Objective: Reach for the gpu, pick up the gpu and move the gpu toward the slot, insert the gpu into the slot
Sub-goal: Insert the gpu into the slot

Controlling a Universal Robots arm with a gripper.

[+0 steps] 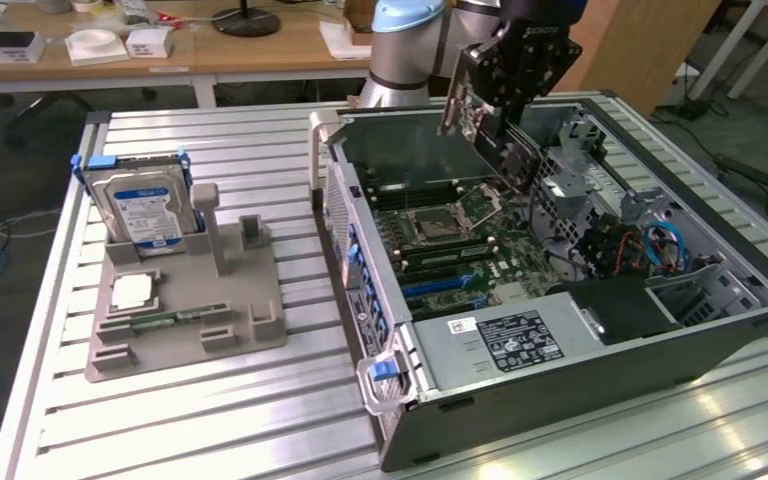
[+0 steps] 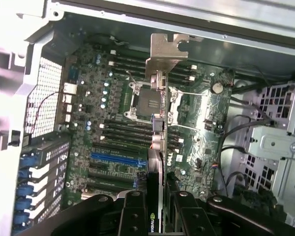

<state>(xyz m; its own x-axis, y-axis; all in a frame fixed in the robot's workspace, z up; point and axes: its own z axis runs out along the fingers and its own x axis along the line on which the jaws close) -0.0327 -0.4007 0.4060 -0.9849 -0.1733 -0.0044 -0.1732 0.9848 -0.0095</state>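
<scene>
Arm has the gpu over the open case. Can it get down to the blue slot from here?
Probably yes. The gripper holds the gpu above the motherboard, nothing stands over the blue slot, and the cables lie off beside the drive cage.

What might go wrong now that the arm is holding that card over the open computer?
1. The gpu hangs above the processor socket, not the slot; lowered here, its edge might strike the socket.
2. The gripper grips the card near its middle, but it may still tilt and miss the slot's narrow groove.
3. Its metal bracket could catch on the case wall.
</scene>
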